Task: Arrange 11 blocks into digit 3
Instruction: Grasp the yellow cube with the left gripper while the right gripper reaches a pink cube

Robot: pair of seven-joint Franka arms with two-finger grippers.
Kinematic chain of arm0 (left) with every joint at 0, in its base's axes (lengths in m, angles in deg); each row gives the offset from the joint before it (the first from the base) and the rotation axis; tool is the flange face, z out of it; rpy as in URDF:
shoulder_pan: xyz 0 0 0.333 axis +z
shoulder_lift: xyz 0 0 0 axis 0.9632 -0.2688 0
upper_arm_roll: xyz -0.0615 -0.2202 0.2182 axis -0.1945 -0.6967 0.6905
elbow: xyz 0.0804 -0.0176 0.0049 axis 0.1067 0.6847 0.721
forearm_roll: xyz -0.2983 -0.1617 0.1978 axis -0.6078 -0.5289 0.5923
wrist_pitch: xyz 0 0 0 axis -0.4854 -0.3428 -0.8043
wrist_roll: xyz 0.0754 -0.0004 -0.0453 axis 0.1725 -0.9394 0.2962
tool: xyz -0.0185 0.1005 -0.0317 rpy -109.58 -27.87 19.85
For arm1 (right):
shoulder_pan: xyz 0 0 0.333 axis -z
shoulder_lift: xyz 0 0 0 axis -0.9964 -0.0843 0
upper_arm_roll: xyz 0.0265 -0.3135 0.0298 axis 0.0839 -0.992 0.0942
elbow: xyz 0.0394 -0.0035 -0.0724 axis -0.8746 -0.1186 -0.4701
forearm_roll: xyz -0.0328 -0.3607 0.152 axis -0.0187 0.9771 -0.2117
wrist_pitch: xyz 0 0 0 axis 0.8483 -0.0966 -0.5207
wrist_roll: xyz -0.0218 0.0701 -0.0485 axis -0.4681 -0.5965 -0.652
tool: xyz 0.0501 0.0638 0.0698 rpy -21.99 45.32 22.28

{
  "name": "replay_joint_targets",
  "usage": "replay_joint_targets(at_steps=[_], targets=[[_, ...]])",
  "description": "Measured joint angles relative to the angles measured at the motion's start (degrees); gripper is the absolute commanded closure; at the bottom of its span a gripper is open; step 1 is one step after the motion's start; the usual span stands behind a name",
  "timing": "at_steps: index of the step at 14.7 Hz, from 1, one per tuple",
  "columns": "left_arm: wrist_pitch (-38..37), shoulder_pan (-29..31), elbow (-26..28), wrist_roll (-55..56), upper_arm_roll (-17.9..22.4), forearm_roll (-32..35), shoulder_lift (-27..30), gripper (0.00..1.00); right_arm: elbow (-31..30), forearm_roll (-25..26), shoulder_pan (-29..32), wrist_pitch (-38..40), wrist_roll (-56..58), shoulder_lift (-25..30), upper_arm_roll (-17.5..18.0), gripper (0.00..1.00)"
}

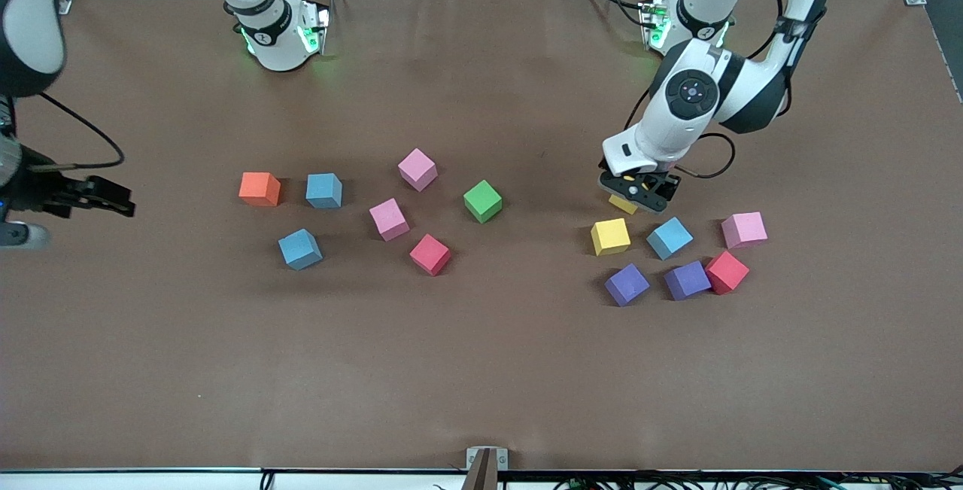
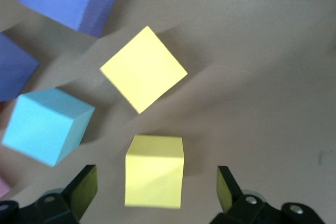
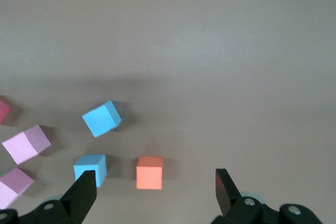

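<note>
- No digit 3 yet: the small matte foam cubes (image 1: 429,254) lie scattered in two loose groups on the brown surface (image 1: 481,369).
- Left gripper (image 1: 638,193), released, hovers above a yellow foam cube (image 2: 154,170).
- Right gripper (image 3: 155,192) moves, fingers apart, near the table's end.

A brown matte-covered table (image 1: 481,369) is seen bearing scattered small foam cubes (image 1: 610,236) in two loose groups, apart from each other: one with an orange foam cube (image 1: 259,189), one toward the left arm's end.
</note>
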Motion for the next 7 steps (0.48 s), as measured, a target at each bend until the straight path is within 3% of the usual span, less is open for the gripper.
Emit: replay_joint_targets(at_steps=[7], targets=[[11.08,0.34,5.35,-0.04,0.05,5.09,-3.57,0.0,-6.12,-2.78,-6.63,-11.63,-11.52,-5.81,0.33,0.0]])
